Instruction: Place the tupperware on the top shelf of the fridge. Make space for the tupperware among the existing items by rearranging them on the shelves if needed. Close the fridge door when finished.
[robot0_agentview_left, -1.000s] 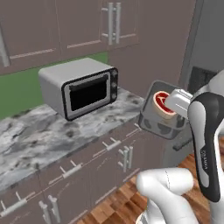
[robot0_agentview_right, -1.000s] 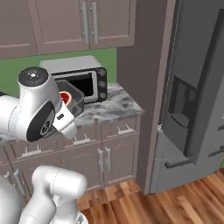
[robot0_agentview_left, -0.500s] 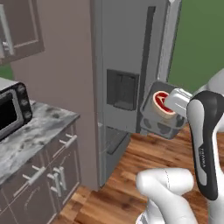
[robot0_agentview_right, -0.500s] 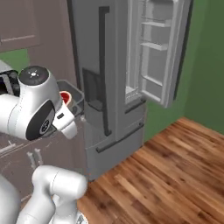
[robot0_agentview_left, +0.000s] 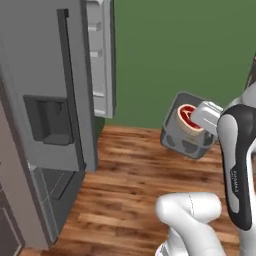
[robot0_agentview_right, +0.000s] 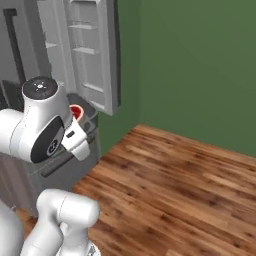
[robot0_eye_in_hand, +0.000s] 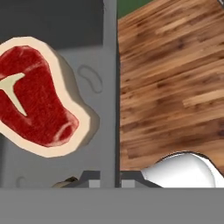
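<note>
- Gripper (robot0_agentview_left: 200, 117) was pinched on the wall of the tupperware (robot0_agentview_left: 186, 136), jaws pressed nearly together on the thin rim; it held the box up in the air in front of the arm, well above the wooden floor (robot0_agentview_left: 130, 175).
- Tupperware was a grey, square open box, tilted so its opening faced the left base camera; a raw steak (robot0_agentview_left: 187, 116), red with a pale fat edge, lay inside.
- In the hand view the steak (robot0_eye_in_hand: 37, 94) sat on the left part of the grey tupperware (robot0_eye_in_hand: 94, 131) bottom; the box's right wall ran straight up the picture, with the wooden floor (robot0_eye_in_hand: 175, 78) beyond it.
- In the right base view the tupperware (robot0_agentview_right: 86, 116) showed just beside the arm's big white joint, steak (robot0_agentview_right: 76, 112) peeking out red at the top.
- Fridge (robot0_agentview_left: 42, 110) stood at the left of the left base view, tall and grey, with a dark vertical handle (robot0_agentview_left: 64, 70) and a dark dispenser recess (robot0_agentview_left: 47, 120) in its partly open near door.
- The far door (robot0_agentview_left: 100, 55) was swung open, its pale inner side with narrow bins facing out; same open door (robot0_agentview_right: 87, 55) showed at upper left in the right base view.
- Tupperware was well apart from the fridge, to its right, not yet inside.
- Fridge interior and top shelf could not be made out from these angles.
- Green wall (robot0_agentview_right: 200, 70) stood behind, to the right of the fridge.
</note>
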